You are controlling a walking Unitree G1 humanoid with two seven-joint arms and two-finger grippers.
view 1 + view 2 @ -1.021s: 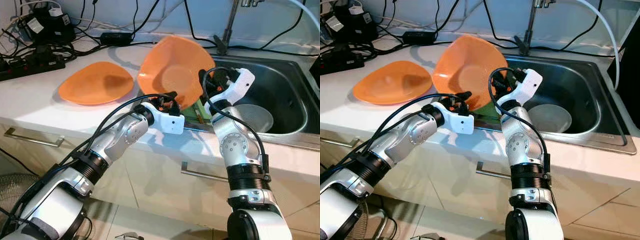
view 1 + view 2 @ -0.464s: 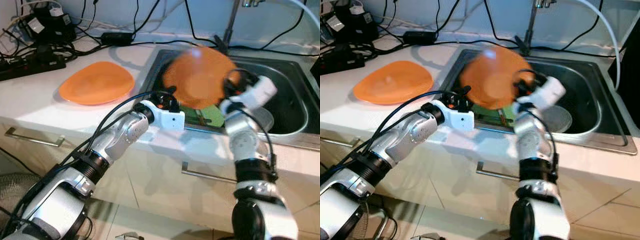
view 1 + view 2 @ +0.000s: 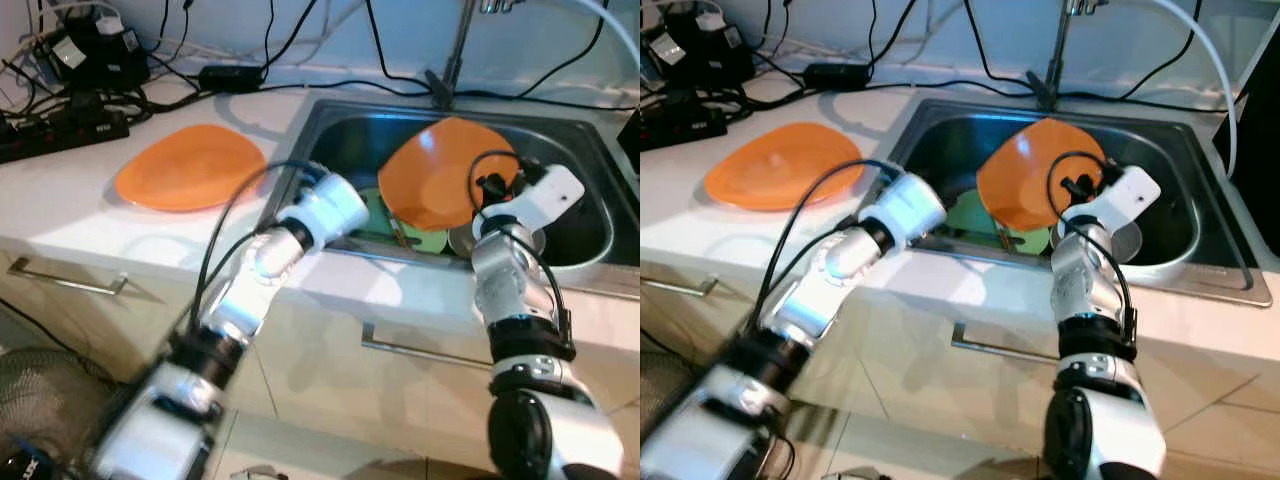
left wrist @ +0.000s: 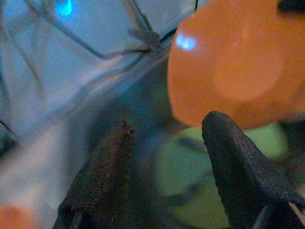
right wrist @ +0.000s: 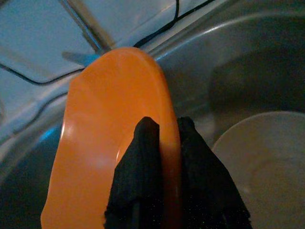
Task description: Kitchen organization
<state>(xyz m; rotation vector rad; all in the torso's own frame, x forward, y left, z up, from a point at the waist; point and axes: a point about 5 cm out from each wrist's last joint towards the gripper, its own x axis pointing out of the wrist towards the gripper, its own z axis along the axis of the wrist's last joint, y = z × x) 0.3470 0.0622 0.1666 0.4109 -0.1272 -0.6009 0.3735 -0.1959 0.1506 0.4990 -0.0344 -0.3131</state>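
Note:
My right gripper [image 5: 167,123] is shut on the rim of an orange plate [image 3: 440,175], which it holds tilted on edge over the steel sink [image 3: 560,270]. The left gripper [image 4: 170,121] is open with nothing between its fingers. It points into the sink's left part, toward that plate and a green plate [image 4: 190,191] lying below it. My left arm [image 3: 270,255] reaches over the counter's front edge and looks blurred. A second orange plate [image 3: 190,165] lies flat on the white counter, left of the sink.
A pale bowl [image 5: 257,162] sits in the sink under the right gripper. The faucet [image 3: 455,50] stands behind the sink. Power strips and black cables [image 3: 70,110] crowd the back left of the counter. Drawer handles [image 3: 65,280] run below the counter edge.
My right gripper has carried the orange plate rightward from the sink's left edge to over the basin. The left gripper has turned in place by the sink's left rim.

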